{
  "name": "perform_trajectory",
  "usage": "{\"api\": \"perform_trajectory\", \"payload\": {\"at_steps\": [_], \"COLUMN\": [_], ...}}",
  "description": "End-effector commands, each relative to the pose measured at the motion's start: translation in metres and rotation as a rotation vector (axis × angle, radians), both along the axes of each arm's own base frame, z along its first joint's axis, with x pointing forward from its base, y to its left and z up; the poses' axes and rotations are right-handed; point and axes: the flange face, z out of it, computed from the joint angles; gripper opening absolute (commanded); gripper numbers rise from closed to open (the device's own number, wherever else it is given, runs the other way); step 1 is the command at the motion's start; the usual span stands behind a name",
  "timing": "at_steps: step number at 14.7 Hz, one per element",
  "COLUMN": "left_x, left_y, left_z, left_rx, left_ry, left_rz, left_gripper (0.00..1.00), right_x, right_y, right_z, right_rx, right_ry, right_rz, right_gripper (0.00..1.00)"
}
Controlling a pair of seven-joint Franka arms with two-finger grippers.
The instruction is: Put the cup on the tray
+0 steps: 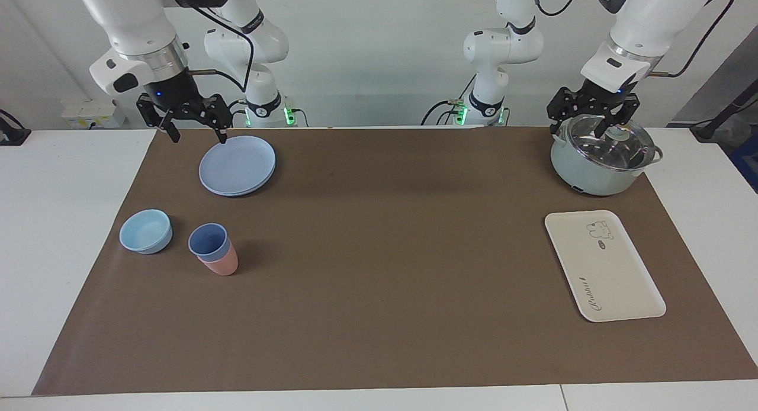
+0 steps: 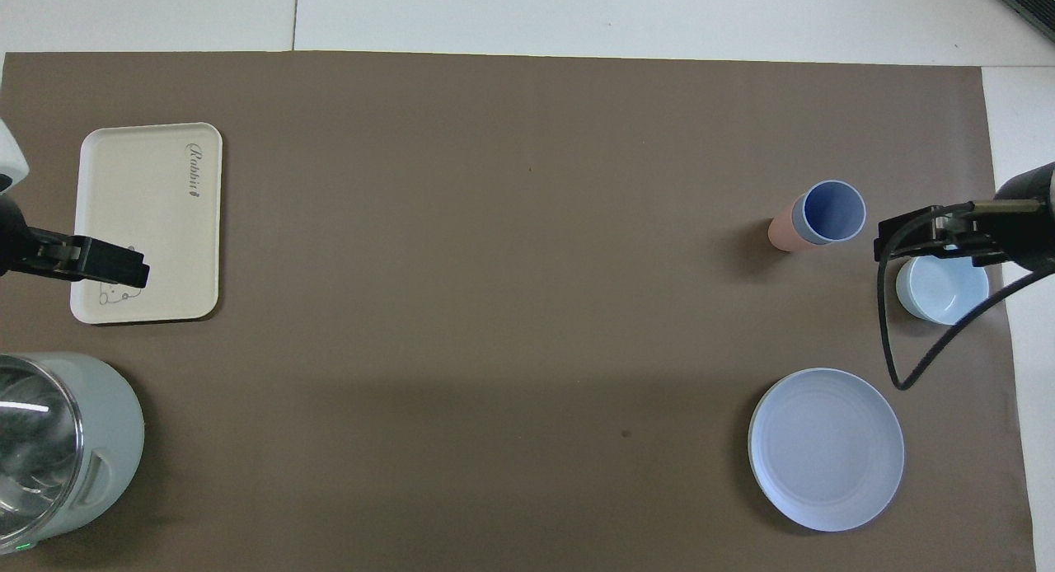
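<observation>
The periwinkle-blue cup (image 1: 208, 241) (image 2: 833, 212) sits nested inside a pink cup (image 1: 221, 265) (image 2: 780, 232) on the brown mat, toward the right arm's end of the table. The cream-white tray (image 1: 604, 266) (image 2: 148, 219), with its bear drawing and cursive writing, lies flat and bare toward the left arm's end. My right gripper (image 1: 199, 137) hangs open and holds nothing, high above the round blue plate's end of the mat. High above the lidded pot's end of the mat my left gripper (image 1: 583, 127) stands open, also with nothing in it.
A light-blue low bowl (image 1: 145, 231) (image 2: 942, 288) stands beside the nested cups, closer to the table's end. The plate (image 2: 826, 448) lies nearer to the robots than the cups. The pot (image 2: 58, 448) with its glass lid stands nearer to the robots than the tray.
</observation>
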Motion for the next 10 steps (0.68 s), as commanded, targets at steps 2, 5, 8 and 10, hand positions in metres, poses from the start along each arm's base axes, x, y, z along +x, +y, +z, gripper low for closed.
{"api": "perform_trajectory", "payload": {"at_steps": [2, 5, 8, 10], "left_x": [-0.002, -0.002, -0.002, -0.002], "left_y": [-0.002, -0.002, -0.002, -0.002], "left_z": [-0.001, -0.001, -0.001, -0.001], "left_rx": [-0.004, -0.004, -0.004, -0.004], "left_ry": [-0.012, -0.012, -0.012, -0.012], "left_rz": [0.006, 0.006, 0.007, 0.007], "left_gripper": [1.0, 1.0, 1.0, 1.0], "right_x": [-0.008, -0.008, -0.008, 0.003], "right_y": [0.0, -0.005, -0.009, -0.013], "right_z": [0.001, 0.001, -0.001, -0.004], "right_rx": [-0.003, -0.002, 0.006, 0.011], "right_ry": [-0.002, -0.004, -0.003, -0.037], "right_rz": [0.0, -0.011, -0.036, -0.153], "right_gripper": [1.0, 1.0, 0.97, 0.94]}}
